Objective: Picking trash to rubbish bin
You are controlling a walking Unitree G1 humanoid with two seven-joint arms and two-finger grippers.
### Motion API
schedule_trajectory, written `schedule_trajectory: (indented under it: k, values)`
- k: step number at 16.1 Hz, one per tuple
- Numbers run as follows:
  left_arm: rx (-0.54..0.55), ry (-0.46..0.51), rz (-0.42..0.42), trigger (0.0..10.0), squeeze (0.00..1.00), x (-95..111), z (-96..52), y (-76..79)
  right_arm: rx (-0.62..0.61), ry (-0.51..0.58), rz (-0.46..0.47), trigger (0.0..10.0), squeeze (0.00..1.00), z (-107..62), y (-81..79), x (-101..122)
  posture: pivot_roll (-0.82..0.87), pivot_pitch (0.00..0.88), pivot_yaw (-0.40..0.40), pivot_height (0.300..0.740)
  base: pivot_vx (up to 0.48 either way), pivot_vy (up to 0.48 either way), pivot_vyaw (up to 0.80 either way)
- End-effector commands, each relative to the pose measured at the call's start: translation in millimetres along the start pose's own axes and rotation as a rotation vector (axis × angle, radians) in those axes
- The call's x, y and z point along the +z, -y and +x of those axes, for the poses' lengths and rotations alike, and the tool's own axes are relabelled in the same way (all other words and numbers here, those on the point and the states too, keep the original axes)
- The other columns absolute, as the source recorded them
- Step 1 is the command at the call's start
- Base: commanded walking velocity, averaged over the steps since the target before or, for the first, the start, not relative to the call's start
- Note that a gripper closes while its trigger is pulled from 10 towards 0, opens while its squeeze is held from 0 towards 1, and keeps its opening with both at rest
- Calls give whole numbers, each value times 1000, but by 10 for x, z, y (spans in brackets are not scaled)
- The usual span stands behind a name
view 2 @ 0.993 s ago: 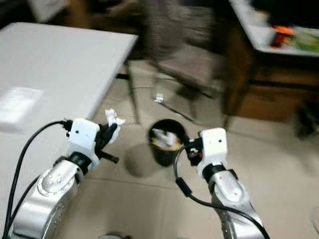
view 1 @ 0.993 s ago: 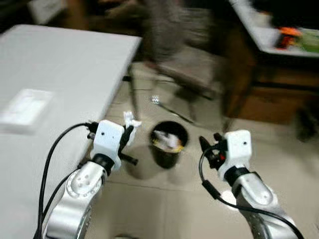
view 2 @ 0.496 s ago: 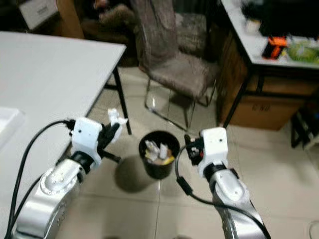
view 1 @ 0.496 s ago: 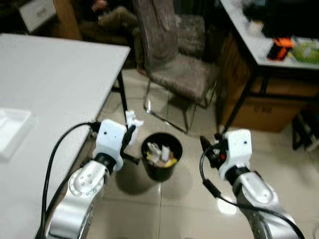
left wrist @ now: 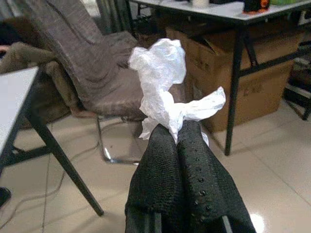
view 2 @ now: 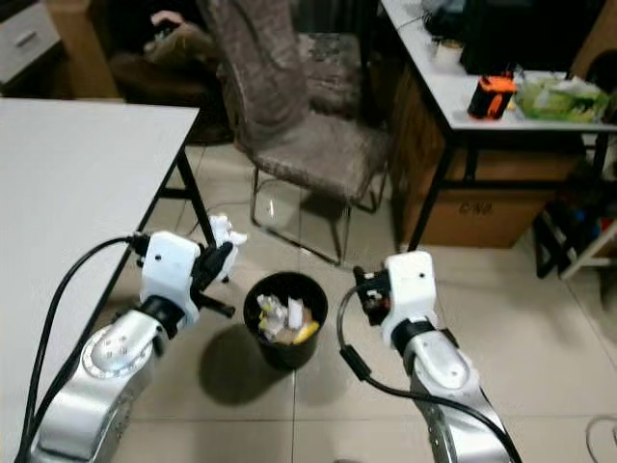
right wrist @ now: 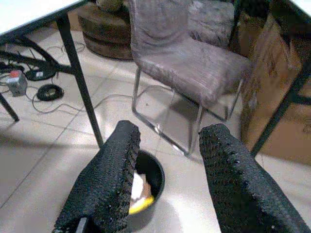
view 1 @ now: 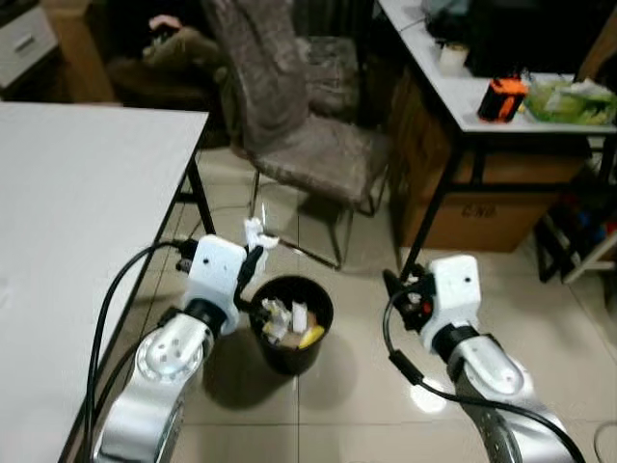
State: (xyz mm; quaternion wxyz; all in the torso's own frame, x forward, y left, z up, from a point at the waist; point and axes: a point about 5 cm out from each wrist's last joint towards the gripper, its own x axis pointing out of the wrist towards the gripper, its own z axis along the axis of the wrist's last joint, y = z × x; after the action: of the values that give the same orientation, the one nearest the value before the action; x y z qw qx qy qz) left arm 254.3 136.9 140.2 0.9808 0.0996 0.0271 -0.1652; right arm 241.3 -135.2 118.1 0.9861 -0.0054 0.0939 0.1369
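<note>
Tiled floor (view 1: 347, 386) spreads under a grey chair (view 1: 289, 135) and two tables. Since the earlier frames our view has swung, so the black rubbish bin (view 1: 289, 323) now sits closer below us and sharper. We hold our left gripper (view 1: 256, 253) just beside the bin's rim, fingers pressed together on a crumpled white tissue (left wrist: 167, 92). Our right gripper (right wrist: 167, 167) hovers on the bin's other side, fingers spread, nothing between them.

Bin (view 1: 291, 322) mouth open above, floor bare to its right; table leg (view 1: 201, 201) & chair (view 1: 289, 125) crowd behind.
</note>
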Motion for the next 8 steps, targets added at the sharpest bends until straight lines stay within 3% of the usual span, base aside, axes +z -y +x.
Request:
schedule_trajectory:
  k: [1,8]
  values:
    - [5,-31,29,10000,0,-80,0,-41,22,-2,-1,10000,0,14,-55,-18,-59,83,-18,740,356,0,-563]
    - [-23,-53,40,10000,0,-172,0,9,26,-20,-21,10000,0,23,-34,-64,-64,88,-15,740,353,0,0]
